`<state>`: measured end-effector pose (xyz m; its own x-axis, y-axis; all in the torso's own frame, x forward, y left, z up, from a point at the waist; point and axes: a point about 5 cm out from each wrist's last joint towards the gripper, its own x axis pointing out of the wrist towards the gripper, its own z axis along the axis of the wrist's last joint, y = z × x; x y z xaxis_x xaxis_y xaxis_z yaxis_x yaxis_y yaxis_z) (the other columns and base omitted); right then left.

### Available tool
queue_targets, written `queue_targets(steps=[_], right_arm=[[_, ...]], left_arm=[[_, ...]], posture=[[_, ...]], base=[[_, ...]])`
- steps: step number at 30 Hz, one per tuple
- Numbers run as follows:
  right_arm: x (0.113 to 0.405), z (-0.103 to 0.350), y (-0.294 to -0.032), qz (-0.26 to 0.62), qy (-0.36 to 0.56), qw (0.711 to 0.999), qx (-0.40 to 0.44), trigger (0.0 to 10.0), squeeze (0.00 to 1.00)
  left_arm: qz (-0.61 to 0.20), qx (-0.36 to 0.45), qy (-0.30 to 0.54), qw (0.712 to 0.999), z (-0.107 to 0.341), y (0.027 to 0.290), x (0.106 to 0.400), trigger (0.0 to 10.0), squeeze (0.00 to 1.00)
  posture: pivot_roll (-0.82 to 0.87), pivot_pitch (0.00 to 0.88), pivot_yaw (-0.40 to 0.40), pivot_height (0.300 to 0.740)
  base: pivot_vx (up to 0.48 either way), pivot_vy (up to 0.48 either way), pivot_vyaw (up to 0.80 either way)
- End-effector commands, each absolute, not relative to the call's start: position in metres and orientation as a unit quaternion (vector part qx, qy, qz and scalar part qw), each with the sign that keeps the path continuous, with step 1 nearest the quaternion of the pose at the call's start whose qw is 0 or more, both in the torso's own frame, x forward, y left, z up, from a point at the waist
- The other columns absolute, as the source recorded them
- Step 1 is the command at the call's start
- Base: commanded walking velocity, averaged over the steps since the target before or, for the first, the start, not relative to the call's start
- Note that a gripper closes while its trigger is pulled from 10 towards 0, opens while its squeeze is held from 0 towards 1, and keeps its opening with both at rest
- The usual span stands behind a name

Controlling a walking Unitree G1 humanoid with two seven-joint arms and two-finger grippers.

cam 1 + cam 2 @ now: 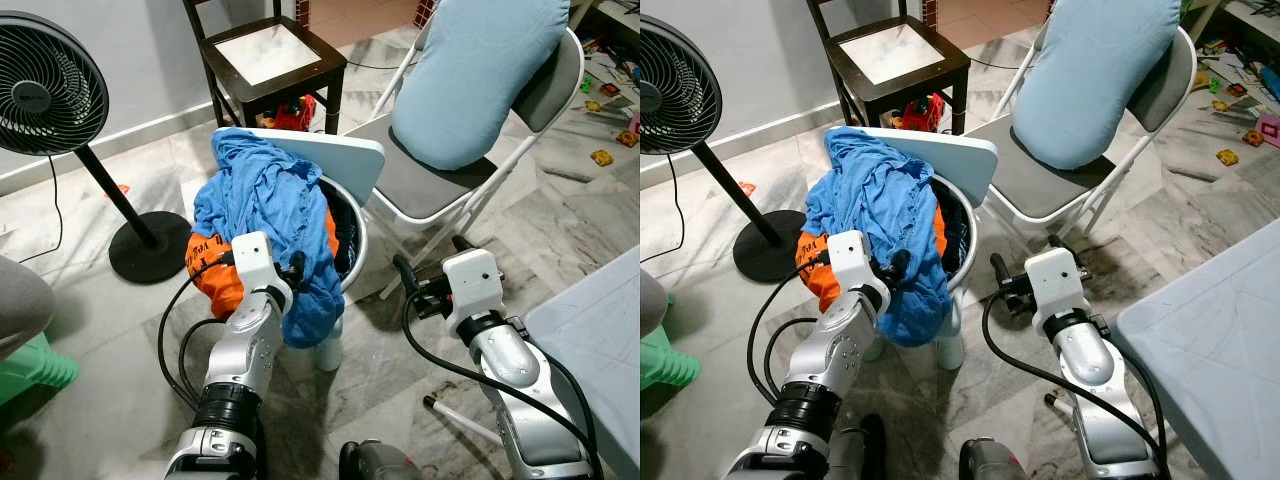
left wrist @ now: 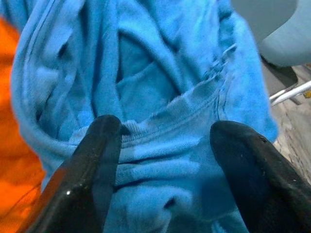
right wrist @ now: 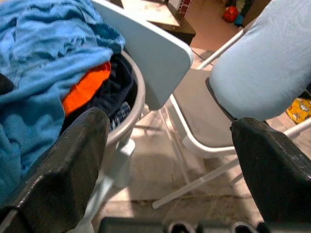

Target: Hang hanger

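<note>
**L pincer at blue shirt, no hanger seen**

L pincer (image 2: 163, 170): fingers spread, tips against crumpled blue cotton shirt (image 1: 265, 200), not pinching. Shirt heaped over orange garment (image 1: 215, 275) in round white plastic laundry basket (image 1: 965, 245). R pincer (image 3: 170, 165): spread, holding nothing, low beside basket, facing grey folding metal chair (image 1: 430, 180) w/ pale blue cushion (image 1: 480, 70). Black pedestal fan (image 1: 50, 85) to robot's left. Can't tell where hanger is.
</note>
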<state>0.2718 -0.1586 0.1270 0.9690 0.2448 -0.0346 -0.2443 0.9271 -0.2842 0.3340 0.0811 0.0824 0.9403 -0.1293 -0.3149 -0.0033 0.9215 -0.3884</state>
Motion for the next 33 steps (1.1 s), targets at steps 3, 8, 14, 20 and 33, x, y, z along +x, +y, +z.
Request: queue_targets(steps=[3,8,14,20,33], right_arm=[[0.268,0.128,-0.162,0.127,0.001,0.981,-0.146,10.0,0.00],[0.269,0.129,-0.160,0.123,0.000,0.982,-0.144,10.0,0.00],[0.267,0.128,-0.156,0.129,0.000,0.981,-0.143,10.0,0.00],[0.268,0.130,-0.158,0.128,-0.001,0.981,-0.146,10.0,0.00],[0.267,0.128,-0.156,0.129,0.002,0.981,-0.146,10.0,0.00]], left_arm=[[-0.055,-0.211,0.157,0.963,0.096,0.061,0.340,10.0,1.00],[-0.078,-0.188,0.128,0.971,0.106,0.056,0.347,10.0,1.00],[-0.087,-0.181,0.135,0.970,0.102,0.060,0.352,10.0,0.00],[-0.098,-0.181,0.163,0.965,0.090,0.061,0.351,10.0,0.00],[-0.049,-0.203,0.151,0.966,0.105,0.049,0.342,10.0,0.00]], posture=[[-0.17,0.234,-0.039,0.740],[-0.18,0.236,-0.036,0.740],[-0.18,0.237,-0.037,0.740],[-0.19,0.240,-0.039,0.740],[-0.17,0.242,-0.036,0.740]], base=[[0.000,0.000,0.00],[0.000,0.000,0.00],[0.000,0.000,0.00],[0.000,0.000,0.00],[0.000,0.000,0.00]])
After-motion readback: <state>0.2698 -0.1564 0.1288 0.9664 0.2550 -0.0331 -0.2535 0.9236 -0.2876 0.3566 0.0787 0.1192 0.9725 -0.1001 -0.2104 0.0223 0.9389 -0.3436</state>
